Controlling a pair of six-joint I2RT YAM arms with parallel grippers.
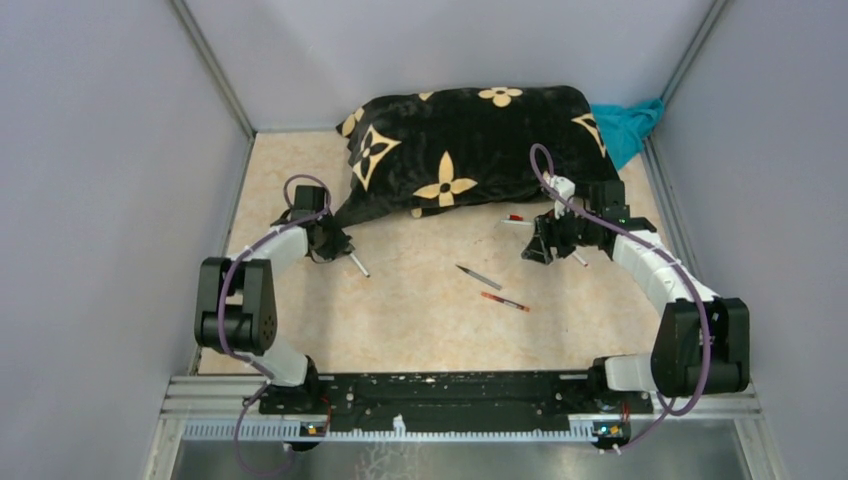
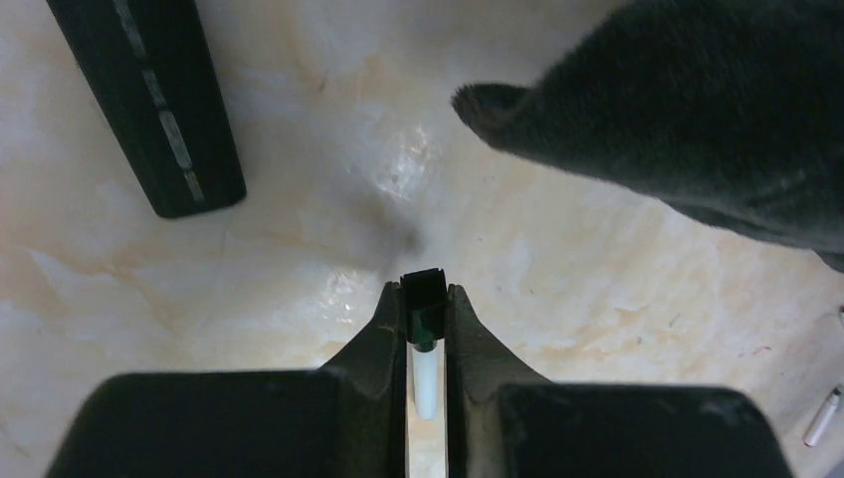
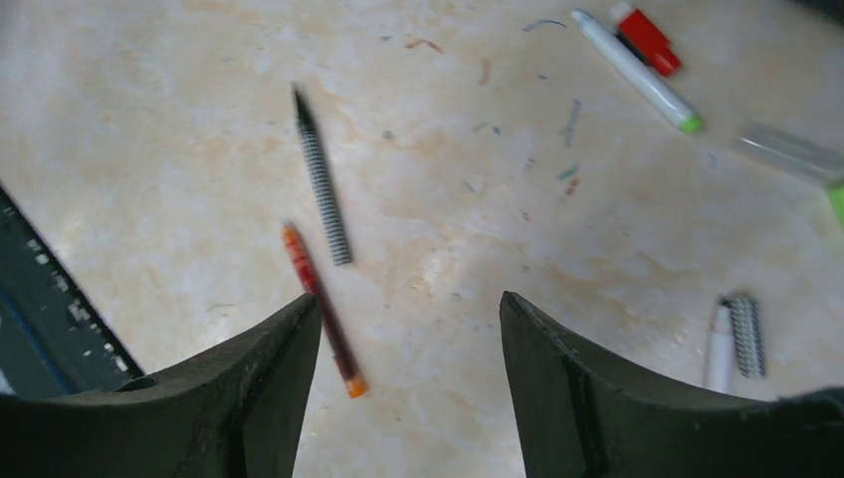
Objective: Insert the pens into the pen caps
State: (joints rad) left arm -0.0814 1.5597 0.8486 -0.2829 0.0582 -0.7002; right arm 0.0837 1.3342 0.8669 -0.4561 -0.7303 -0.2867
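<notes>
My left gripper (image 2: 425, 291) is shut on a pen (image 2: 426, 373) with a white barrel and a black-and-green end, held low over the table near the pillow's corner. In the top view a grey pen (image 1: 358, 265) lies mid-table, nearer the right gripper. My right gripper (image 3: 408, 299) is open and holds nothing. It hovers over the table with a red pen (image 3: 320, 304) by its left finger and a striped grey-black pen (image 3: 323, 184) beyond. Further off lie a white pen with a green tip (image 3: 637, 70) and a red pen cap (image 3: 647, 38).
A black pillow with cream flowers (image 1: 470, 150) fills the back of the table, and a teal cloth (image 1: 630, 125) sits behind it. A clear tube with a green end (image 3: 791, 154) and a white and a striped piece (image 3: 732, 344) lie right of the right gripper. Grey walls enclose three sides.
</notes>
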